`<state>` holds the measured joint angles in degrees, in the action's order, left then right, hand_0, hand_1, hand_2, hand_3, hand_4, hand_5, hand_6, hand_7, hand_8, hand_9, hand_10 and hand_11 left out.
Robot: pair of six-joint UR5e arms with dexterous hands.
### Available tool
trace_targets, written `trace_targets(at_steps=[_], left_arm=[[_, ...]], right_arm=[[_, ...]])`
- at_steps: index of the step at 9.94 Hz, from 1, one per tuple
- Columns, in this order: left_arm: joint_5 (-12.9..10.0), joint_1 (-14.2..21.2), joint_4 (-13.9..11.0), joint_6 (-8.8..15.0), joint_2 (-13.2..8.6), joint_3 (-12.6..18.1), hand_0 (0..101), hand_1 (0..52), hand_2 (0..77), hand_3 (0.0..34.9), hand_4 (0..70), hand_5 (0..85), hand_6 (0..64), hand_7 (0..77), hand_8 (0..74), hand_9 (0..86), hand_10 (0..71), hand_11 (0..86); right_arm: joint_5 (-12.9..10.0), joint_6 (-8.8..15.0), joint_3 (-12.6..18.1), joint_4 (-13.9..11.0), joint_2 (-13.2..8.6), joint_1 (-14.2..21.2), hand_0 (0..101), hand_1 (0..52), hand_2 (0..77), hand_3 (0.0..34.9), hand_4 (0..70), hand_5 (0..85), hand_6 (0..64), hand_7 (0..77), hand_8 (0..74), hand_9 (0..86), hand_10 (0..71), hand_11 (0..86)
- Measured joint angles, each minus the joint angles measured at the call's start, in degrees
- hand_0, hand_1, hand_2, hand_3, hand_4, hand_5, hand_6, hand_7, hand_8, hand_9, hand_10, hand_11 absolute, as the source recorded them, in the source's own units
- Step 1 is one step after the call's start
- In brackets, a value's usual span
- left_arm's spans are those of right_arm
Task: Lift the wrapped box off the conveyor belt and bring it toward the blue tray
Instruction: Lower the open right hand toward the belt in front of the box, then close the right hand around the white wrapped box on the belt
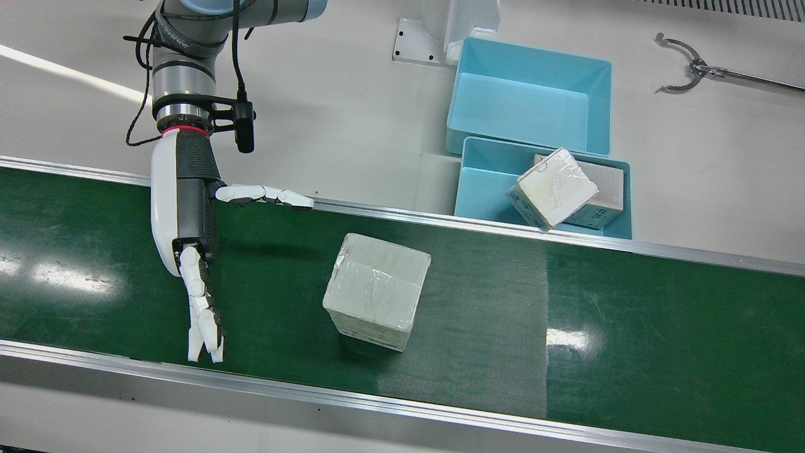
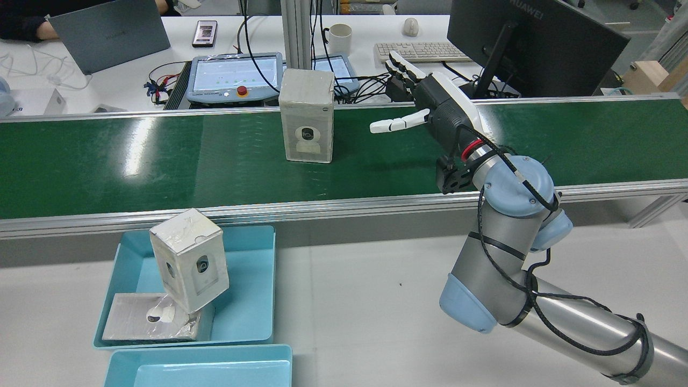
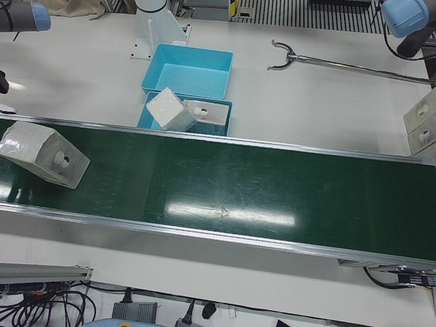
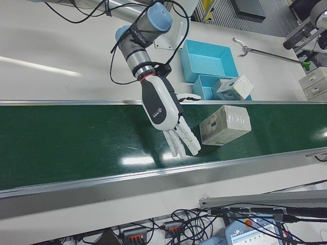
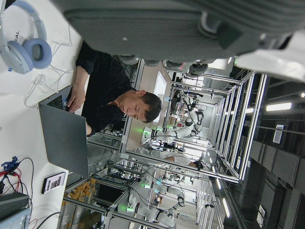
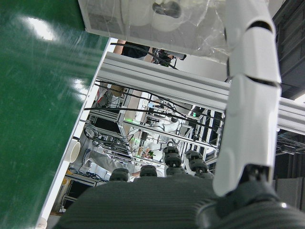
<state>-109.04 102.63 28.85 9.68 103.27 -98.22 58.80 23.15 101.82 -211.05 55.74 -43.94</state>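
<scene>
Fingers spread wide, my right hand [image 1: 188, 251] is hovering over the green conveyor belt [image 1: 597, 327], holding nothing, with its palm turned toward the plastic-wrapped white box [image 1: 376, 290] that is standing upright on the belt, near but clearly apart from the hand. I am keeping the thumb out along the belt's inner rail and the other fingers pointing across toward the far rail, so that the opening between them is facing the box's side; that way, I judge, a sideways reach would put the box between thumb and fingers. The wrap is looking slick and wrinkled, so I am expecting to need a firm squeeze across two flat faces. The blue plastic tray [image 1: 484, 179] is sitting on the white bench [image 1: 352, 119] just beyond the rail, already holding two similar wrapped boxes, one flat and one tilted on top of it, with a second, bare blue tray [image 1: 528, 104] behind. My left hand is showing only as a dark blur at the edge of its own camera, but it is open and empty.
</scene>
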Motion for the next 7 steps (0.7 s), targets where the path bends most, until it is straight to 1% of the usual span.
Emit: trace_targets(at_steps=[1,2,3,4,5,7], left_arm=[[0.0,0.0,0.0,0.0,0.0,0.0,0,0.0,1.1,0.0,0.0,1.1,0.0,0.0,0.0,0.0,0.0,0.0],[0.0,0.0,0.0,0.0,0.0,0.0,0,0.0,0.5,0.0,0.0,1.1,0.0,0.0,0.0,0.0,0.0,0.0],[0.0,0.0,0.0,0.0,0.0,0.0,0,0.0,0.5,0.0,0.0,1.1,0.0,0.0,0.0,0.0,0.0,0.0],[0.0,0.0,0.0,0.0,0.0,0.0,0,0.0,1.1,0.0,0.0,1.1,0.0,0.0,0.0,0.0,0.0,0.0],[0.0,0.0,0.0,0.0,0.0,0.0,0,0.0,1.1,0.0,0.0,1.1,0.0,0.0,0.0,0.0,0.0,0.0],[0.0,0.0,0.0,0.0,0.0,0.0,0,0.0,0.5,0.0,0.0,1.1,0.0,0.0,0.0,0.0,0.0,0.0]], right_arm=[[0.0,0.0,-0.4,0.4,0.0,0.2,47,14.7,14.2,5.6,3.3,4.4,0.0,0.5,0.0,1.6,0.5,1.6],[0.0,-0.1,-0.7,0.6,0.0,0.4,47,11.5,11.4,5.6,3.3,3.3,0.0,0.5,0.0,1.6,0.5,1.6],[0.0,-0.1,-0.9,0.7,0.0,0.6,47,11.5,11.4,5.6,3.3,3.3,0.0,0.5,0.0,1.6,0.5,1.6],[0.0,-0.1,-1.1,0.8,0.0,0.7,47,11.5,9.8,5.4,3.3,3.3,0.0,0.5,0.0,1.6,0.5,1.6],[0.0,-0.1,-1.3,0.8,-0.1,0.9,46,12.5,9.8,5.6,3.3,3.3,0.0,0.5,0.0,1.6,0.5,1.6],[0.0,-0.1,-1.8,0.8,-0.1,1.1,47,12.5,9.8,5.4,3.3,3.3,0.0,0.5,0.0,1.6,0.5,1.6]])
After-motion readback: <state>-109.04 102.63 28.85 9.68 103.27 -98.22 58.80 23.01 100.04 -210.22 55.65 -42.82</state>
